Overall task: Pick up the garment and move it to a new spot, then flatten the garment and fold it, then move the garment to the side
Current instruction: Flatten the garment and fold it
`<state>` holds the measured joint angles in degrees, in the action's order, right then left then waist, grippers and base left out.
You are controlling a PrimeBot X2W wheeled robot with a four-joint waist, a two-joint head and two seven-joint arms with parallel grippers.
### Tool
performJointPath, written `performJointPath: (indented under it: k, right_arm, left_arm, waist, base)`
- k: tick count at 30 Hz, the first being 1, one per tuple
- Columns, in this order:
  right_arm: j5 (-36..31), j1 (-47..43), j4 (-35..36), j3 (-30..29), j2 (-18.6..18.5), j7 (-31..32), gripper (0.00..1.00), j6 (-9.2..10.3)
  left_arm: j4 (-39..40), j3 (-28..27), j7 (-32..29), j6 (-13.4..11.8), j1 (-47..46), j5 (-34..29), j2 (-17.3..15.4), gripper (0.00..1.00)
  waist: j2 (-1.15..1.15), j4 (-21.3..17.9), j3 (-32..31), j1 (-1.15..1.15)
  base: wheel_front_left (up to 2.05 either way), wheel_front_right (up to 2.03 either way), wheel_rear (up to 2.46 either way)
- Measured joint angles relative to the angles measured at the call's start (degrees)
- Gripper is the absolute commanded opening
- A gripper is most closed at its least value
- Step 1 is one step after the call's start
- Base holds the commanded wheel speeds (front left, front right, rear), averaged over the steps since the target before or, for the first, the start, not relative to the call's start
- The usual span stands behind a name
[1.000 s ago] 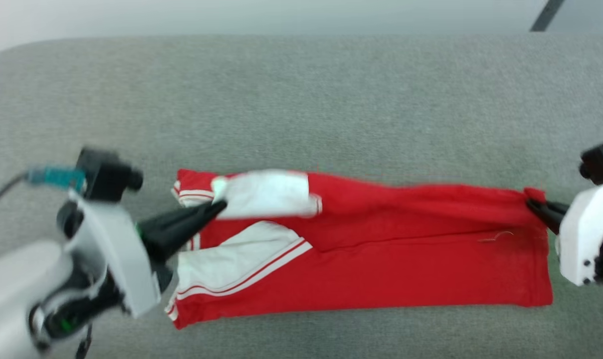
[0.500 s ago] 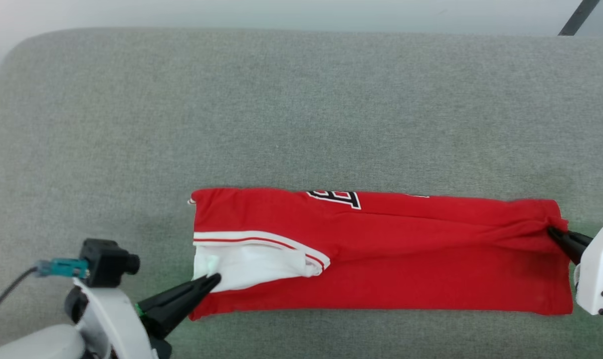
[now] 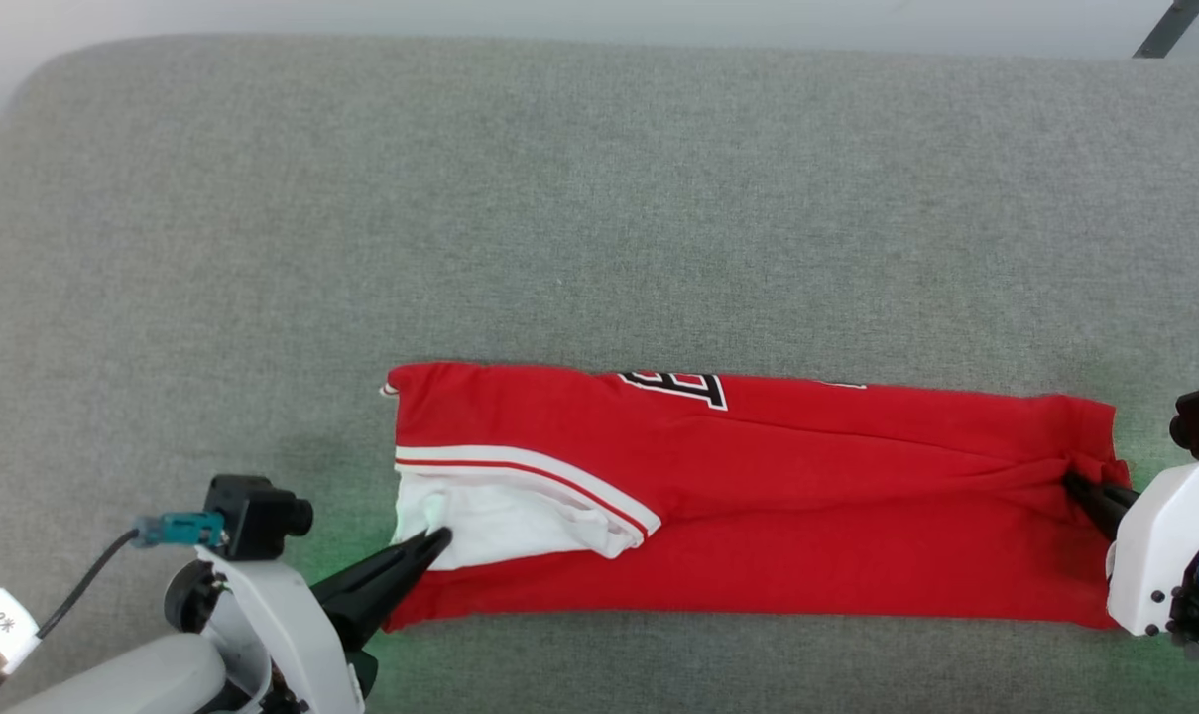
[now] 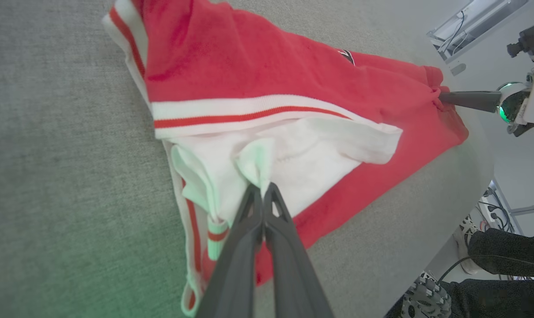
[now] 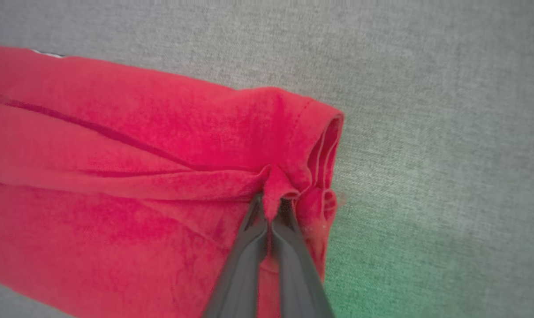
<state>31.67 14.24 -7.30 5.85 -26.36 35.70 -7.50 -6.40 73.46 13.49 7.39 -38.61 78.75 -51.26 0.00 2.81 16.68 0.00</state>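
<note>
- Overhead, in the head view, a red jersey shirt (image 3: pixel 807 535) lies folded into a long band on the near part of a grey fabric surface (image 3: pixel 599 198), running left to right.
- A white sleeve (image 3: pixel 500 521) edged with white-and-red striped trim (image 3: pixel 520 466) sits at the shirt's left end. A sliver of black, white-outlined lettering (image 3: pixel 683 385) shows along the far edge.
- At the lower left, the left gripper (image 3: pixel 438 538) is clenched on the white sleeve. At the right end, the right gripper (image 3: pixel 1073 484) is clenched on the bunched red hem.
- Next, in the left wrist view, the two dark fingers meet at their tips and pinch a fold of white sleeve cloth. The red body stretches away to the far end, where the right gripper nips it. Past the surface's edge are a person's dark trouser legs (image 4: pixel 505 251).
- Lastly, in the right wrist view, the fingers are pressed together on a small pucker of red fabric just beside the doubled hem. Creases run from the pinch along the shirt, which rests on the grey surface.
</note>
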Motion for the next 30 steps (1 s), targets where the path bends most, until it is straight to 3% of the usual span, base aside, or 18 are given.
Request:
performJointPath:
  k: [2, 3, 4, 5, 6, 7, 9, 10, 15, 21, 30]
  right_arm:
    - [0.07, 0.21, -0.84, 0.32, 0.09, -0.82, 0.00, 0.00]
    - [0.05, 0.21, -1.13, 0.46, 0.08, -1.46, 0.05, 0.00]
    - [0.01, 0.21, -1.38, 0.51, 0.09, -2.16, 0.29, 0.00]
    - [-0.02, 0.21, -1.62, 0.47, 0.14, -2.78, 0.70, 0.00]
    - [-0.02, 0.21, -1.83, 0.37, 0.20, -3.30, 0.92, 0.00]
    - [-0.02, 0.20, -1.96, 0.18, 0.25, -3.72, 1.00, 0.00]
    - [0.19, 0.13, -2.12, -0.43, 0.26, -4.42, 1.00, 0.00]
    - [0.43, 0.03, -2.08, -0.81, 0.27, -4.53, 1.00, 0.00]
    - [1.97, -2.32, -1.11, -3.18, -0.21, -4.52, 1.00, 0.00]
    - [3.37, -5.65, -0.58, -7.25, -0.99, -3.21, 1.00, 0.00]
    - [4.43, -8.15, -1.91, -13.65, -0.27, 3.12, 1.00, 0.00]
  left_arm:
    - [-1.21, 0.01, 0.34, 0.00, 0.29, 0.23, 0.63, 0.00]
    - [-1.86, -0.03, 0.49, 0.00, 0.46, 0.22, 0.89, 0.00]
    - [-2.30, 0.00, 0.58, 0.00, 0.63, 0.07, 1.16, 0.03]
    - [-2.77, -0.04, 0.67, 0.00, 0.85, -0.12, 1.47, 0.13]
    - [-3.20, -0.01, 0.73, 0.00, 1.13, -0.19, 1.82, 0.25]
    - [-3.52, 0.01, 0.77, 0.00, 1.30, -0.20, 2.11, 0.46]
    - [-3.88, -0.02, 1.14, 0.00, 1.38, -0.14, 2.53, 0.95]
    - [-4.02, -0.12, 1.16, 0.00, 1.44, -0.11, 2.71, 1.00]
    - [-4.27, -2.77, 1.42, 0.00, 3.25, 0.18, 3.03, 1.00]
    - [-5.12, -10.45, 1.65, 0.00, 7.71, -2.44, 4.02, 1.00]
    - [-7.65, -26.46, 1.65, -1.34, 17.01, -12.14, 10.73, 1.00]
  waist:
    - [0.00, 0.00, -0.32, 0.00]
    - [0.00, 0.00, -0.53, 0.00]
    - [0.00, 0.01, -0.76, 0.00]
    - [0.00, 0.02, -1.00, 0.00]
    - [0.00, 0.06, -1.27, 0.00]
    - [0.00, 0.11, -1.57, 0.00]
    - [0.00, 0.23, -2.20, 0.00]
    - [0.00, 0.32, -2.54, 0.00]
    - [0.00, 0.95, -4.39, 0.00]
    - [0.00, 2.39, -6.47, 0.00]
    - [0.00, 6.28, -7.80, 0.00]
  base:
    - [0.00, 0.00, 0.00]
    - [0.00, 0.00, 0.00]
    - [0.00, 0.00, 0.00]
    - [0.00, 0.00, 0.00]
    - [0.00, 0.00, 0.00]
    - [0.00, 0.00, 0.00]
    - [0.00, 0.00, 0.00]
    - [0.00, 0.00, 0.00]
    - [0.00, 0.00, 0.00]
    - [0.00, 0.00, 0.00]
    - [0.00, 0.00, 0.00]
